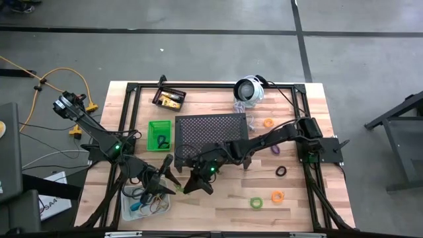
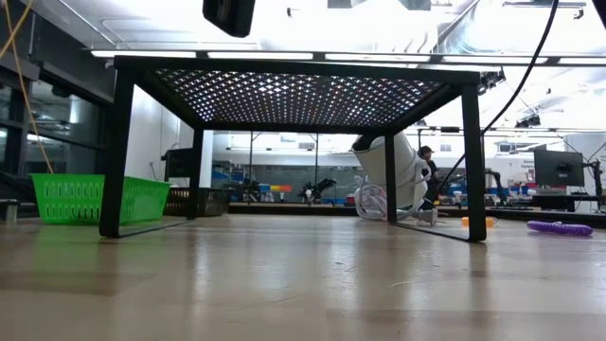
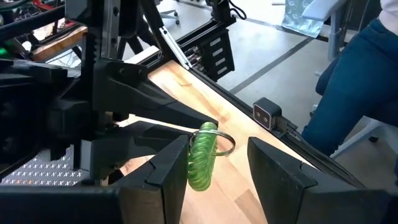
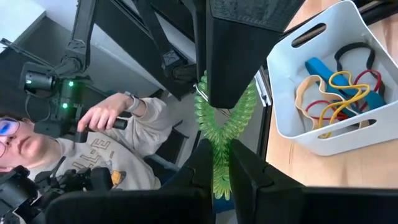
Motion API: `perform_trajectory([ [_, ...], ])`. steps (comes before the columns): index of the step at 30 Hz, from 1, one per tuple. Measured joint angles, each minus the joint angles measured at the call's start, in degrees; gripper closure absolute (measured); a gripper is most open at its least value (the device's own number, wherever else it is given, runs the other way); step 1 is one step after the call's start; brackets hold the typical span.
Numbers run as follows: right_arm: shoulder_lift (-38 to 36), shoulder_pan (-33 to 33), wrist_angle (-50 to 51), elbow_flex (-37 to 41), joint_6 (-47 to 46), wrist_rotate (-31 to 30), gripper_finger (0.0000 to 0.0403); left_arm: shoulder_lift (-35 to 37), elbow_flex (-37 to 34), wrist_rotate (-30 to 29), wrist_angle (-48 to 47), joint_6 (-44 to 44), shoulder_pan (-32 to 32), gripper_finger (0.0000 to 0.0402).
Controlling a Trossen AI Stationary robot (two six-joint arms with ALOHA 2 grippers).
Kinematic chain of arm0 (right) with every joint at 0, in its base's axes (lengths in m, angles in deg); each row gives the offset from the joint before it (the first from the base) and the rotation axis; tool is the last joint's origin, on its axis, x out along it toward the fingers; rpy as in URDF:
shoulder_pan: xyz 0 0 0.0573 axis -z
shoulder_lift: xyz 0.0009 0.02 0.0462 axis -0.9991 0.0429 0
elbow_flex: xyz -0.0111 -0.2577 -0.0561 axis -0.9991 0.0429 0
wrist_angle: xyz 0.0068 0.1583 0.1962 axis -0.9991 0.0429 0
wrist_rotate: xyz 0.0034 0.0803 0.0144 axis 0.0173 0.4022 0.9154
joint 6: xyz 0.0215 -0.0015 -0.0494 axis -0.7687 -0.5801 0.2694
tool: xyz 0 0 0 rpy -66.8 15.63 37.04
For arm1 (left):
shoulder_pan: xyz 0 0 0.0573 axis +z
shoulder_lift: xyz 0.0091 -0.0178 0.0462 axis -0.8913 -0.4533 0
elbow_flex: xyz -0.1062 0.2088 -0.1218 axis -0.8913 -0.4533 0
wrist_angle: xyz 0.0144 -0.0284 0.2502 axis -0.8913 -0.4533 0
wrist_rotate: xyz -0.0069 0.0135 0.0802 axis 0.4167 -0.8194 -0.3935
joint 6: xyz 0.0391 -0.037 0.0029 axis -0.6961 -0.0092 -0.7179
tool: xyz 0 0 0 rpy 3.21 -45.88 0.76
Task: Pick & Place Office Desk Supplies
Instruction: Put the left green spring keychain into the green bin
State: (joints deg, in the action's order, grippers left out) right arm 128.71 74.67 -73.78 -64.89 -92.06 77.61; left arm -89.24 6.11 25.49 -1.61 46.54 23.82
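at the table's near edge, toward its left corner, the clear bin (image 1: pixel 147 202) holds a tangle of rubber bands (image 4: pixel 336 93) in tan, red, yellow and blue. just above it the left gripper (image 1: pixel 165 187) and the right gripper (image 1: pixel 193 186) meet over the wood, with a green coil loop (image 3: pixel 202 155) between them. the right gripper's fingers are pinched shut on that green coil loop, which hangs stretched from its tips in the right wrist view. the left gripper's fingers stand wide, one on each side of the loop, one touching it or nearly so. farther along the near side lie a green loop (image 1: pixel 256 202) and an orange loop (image 1: pixel 277 196), and a black loop (image 1: pixel 281 171) sits a little beyond them. past the grippers stands the black perforated stand (image 1: pixel 211 129), with the green bin (image 1: pixel 159 135) beside it on the left. at the far edge are the black bin (image 1: pixel 169 99), the round white device (image 1: pixel 249 90) and another orange loop (image 1: pixel 268 122). a person (image 4: pixel 118 155) sits beyond the table.
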Motion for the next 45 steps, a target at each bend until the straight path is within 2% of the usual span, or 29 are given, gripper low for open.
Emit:
perform_trajectory([
  [19, 0.0, 0.2, -1.2, 0.0, 0.0, 1.0, 0.0386, 0.0, 0.0, -0.8, 0.2, 1.7, 2.5, 0.0247],
  [33, 0.0, 0.2, -1.2, 0.0, 0.0, 1.0, 0.0386, 0.0, 0.0, -0.4, 0.2, 1.7, 2.5, 0.0326],
  [45, 0.0, 0.2, -1.2, 0.0, -0.1, 0.9, 0.0386, 0.0, 0.0, -0.2, 0.2, 1.7, 2.5, 0.0361],
])
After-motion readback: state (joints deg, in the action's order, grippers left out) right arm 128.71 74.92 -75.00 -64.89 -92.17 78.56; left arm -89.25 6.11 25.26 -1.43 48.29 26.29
